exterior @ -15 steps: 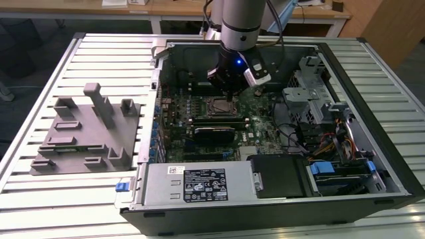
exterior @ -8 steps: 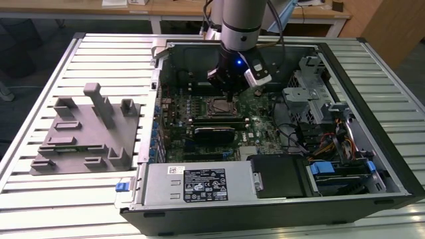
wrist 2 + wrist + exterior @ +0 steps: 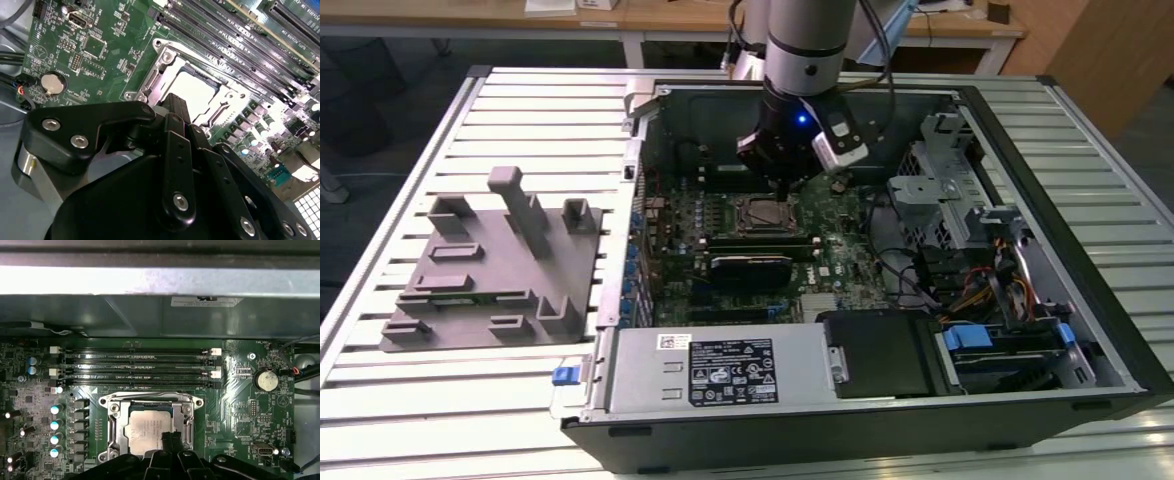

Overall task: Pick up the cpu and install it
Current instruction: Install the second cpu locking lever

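Your pale silver square cpu is already lying inside the metal-framed motherboard socket.

You are looking at the black gripper hovering just above the chip's near edge, its fingers pinched together and grasping nothing; the chip appears placed, though you cannot tell whether the socket frame is latched.

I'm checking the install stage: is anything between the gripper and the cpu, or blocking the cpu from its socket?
Nothing visible is in the way. The cpu already lies inside the open socket frame on the motherboard, and the gripper hangs right over its near edge. In the second wrist view the cpu sits just past the gripper's tips.
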`<state>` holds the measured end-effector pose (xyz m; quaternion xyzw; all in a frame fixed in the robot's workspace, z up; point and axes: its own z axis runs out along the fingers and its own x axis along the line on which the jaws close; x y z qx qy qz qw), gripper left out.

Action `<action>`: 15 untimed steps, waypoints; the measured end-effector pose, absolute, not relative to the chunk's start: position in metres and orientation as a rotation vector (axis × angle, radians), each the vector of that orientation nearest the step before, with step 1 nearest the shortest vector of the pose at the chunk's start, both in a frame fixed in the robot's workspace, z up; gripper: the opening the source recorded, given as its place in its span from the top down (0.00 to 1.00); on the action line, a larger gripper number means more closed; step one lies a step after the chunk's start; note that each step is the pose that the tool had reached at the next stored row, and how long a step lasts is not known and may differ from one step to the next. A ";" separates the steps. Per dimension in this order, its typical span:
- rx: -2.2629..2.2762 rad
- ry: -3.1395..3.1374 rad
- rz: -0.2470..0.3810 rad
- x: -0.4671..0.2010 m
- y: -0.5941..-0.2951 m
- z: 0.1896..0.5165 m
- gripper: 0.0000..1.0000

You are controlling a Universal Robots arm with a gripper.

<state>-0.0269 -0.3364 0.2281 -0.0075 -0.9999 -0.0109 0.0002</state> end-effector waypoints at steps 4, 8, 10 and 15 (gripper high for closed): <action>-0.024 -3.141 -0.034 -0.027 -0.340 0.228 0.89; -0.023 -3.141 -0.034 -0.027 -0.347 0.228 0.89; -0.023 -3.141 -0.034 -0.027 -0.350 0.228 0.89; -0.023 -3.141 -0.038 -0.027 -0.355 0.236 0.89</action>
